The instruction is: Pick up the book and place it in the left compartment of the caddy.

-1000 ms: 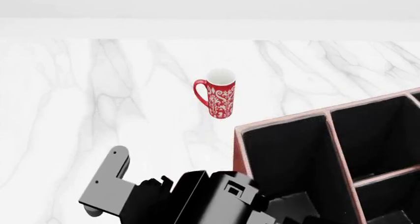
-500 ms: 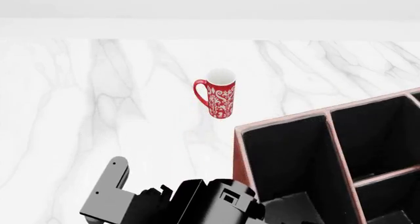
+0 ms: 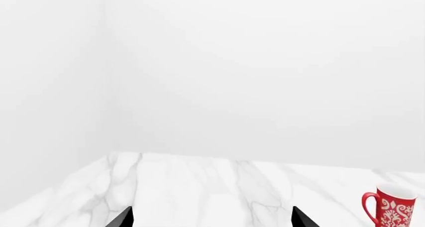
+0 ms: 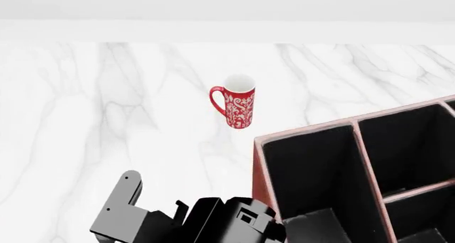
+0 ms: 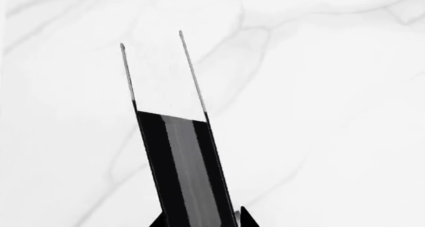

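- The book (image 5: 182, 157) shows only in the right wrist view. It is seen edge-on, with two thin black covers and pale pages between them, and white marble lies behind it rather than the caddy's black lining.
- The right gripper (image 5: 202, 220) has a dark fingertip on each side of the book's near end, pressing the covers, so it is clamped on the book.
- The left gripper (image 3: 211, 220) shows only two black tips, spread apart with nothing between them.
- In the head view the caddy (image 4: 260, 171) has its left compartment (image 4: 313, 168) open upward. The dark grey patch low at that compartment's near end is the caddy's own floor.
- The mug (image 4: 238, 102) stands on the table (image 4: 85, 110), beyond the caddy's left wall and well apart from it.
- Handling: a hardcover should be stiff and fairly heavy, with smooth covers that may slip. Squeezing across both covers near the spine suits it, keeping the book upright so it drops narrow-side into the compartment.
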{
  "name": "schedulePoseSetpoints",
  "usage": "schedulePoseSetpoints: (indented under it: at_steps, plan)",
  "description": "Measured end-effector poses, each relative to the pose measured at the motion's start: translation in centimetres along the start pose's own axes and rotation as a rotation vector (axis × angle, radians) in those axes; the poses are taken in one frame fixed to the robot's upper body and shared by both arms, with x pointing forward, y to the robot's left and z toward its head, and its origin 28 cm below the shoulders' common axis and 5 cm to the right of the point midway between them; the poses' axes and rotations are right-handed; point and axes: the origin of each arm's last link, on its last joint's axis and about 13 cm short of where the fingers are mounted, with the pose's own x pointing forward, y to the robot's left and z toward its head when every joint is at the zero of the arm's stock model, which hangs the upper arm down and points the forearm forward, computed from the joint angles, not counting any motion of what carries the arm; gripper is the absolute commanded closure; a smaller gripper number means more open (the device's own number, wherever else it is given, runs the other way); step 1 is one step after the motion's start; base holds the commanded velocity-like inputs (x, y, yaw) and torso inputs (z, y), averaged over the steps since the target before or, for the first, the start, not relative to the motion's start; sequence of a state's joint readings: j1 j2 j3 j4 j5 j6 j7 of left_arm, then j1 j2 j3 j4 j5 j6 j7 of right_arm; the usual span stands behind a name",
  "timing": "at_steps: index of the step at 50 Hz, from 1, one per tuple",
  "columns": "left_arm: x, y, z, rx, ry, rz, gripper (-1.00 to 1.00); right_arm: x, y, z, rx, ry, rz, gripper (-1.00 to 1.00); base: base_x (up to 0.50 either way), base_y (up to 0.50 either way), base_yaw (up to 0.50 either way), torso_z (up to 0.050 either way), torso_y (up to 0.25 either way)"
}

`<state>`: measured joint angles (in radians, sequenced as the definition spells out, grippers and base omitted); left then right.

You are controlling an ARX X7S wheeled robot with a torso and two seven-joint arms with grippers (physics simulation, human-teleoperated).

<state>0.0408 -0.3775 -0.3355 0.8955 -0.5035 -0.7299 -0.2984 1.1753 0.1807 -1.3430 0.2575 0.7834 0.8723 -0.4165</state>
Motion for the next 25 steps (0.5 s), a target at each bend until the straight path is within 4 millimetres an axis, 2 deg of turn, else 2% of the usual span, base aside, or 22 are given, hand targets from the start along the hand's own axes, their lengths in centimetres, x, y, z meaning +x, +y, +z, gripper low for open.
schedulePoseSetpoints:
  at_steps: [25]
  plan:
    - [-0.05, 0.03, 0.04, -0.001, -0.002, 0.0, -1.0, -0.14, 0.22, -0.09, 0.08, 0.0, -0.013, 1.0, 0.0, 0.0, 0.0, 0.0, 0.0]
